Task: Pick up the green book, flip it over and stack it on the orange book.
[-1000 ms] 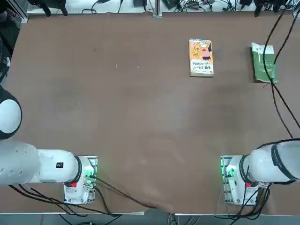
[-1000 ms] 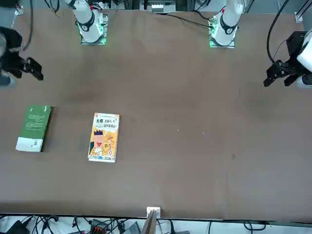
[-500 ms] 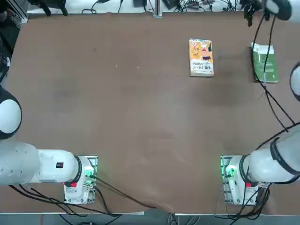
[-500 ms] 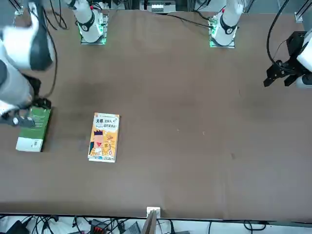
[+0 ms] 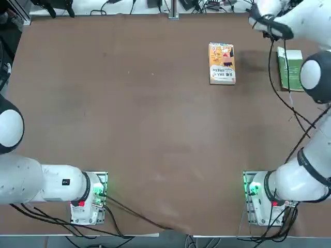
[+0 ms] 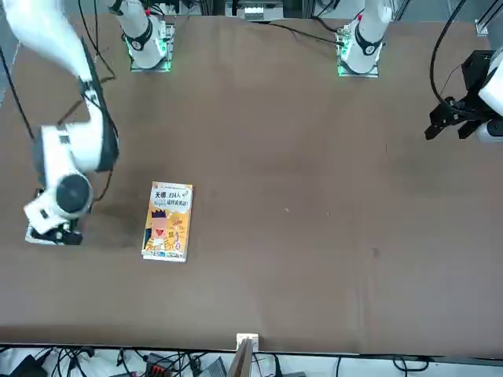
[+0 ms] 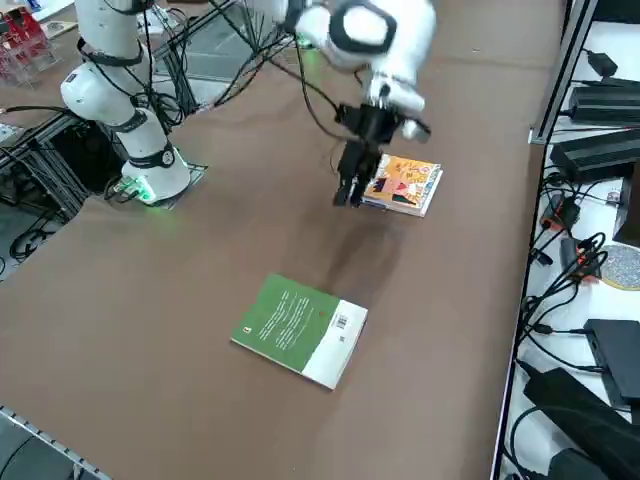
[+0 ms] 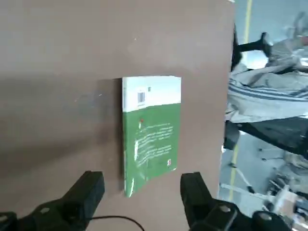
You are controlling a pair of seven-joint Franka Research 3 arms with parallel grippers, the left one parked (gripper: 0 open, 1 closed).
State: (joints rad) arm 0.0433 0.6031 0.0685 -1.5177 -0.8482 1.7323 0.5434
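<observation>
Right wrist view: jaws spread wide, green book before me

My right gripper (image 8: 143, 192) has its two black fingers (image 8: 91, 192) well apart, with nothing pinched between them. I hang above the table (image 7: 200, 300), and the right side view shows my fingers pointing down, clear of both books.

Just past my fingertips, in the wrist view, lies the green book (image 8: 151, 134), flat on the tabletop and untouched. It lines up with the gap between my fingers. Its upper face carries a white band with a barcode, then a larger green part with lines of white characters and a small mark near a corner. From overhead, that white band sits at the end away from the arm bases. In the front view I cover most of this book, leaving part of its white end showing.

A dark cable (image 8: 118, 217) curves near my fingers, and from overhead more cabling crosses over the green book.

Farther out, to the robot's left of the green book and well apart from it, the orange book (image 5: 222, 64) lies flat with its illustrated cover up. Its white text band is toward the end nearer the arm bases.

Beyond the table edge I see grey striped cloth (image 8: 269, 94).
</observation>
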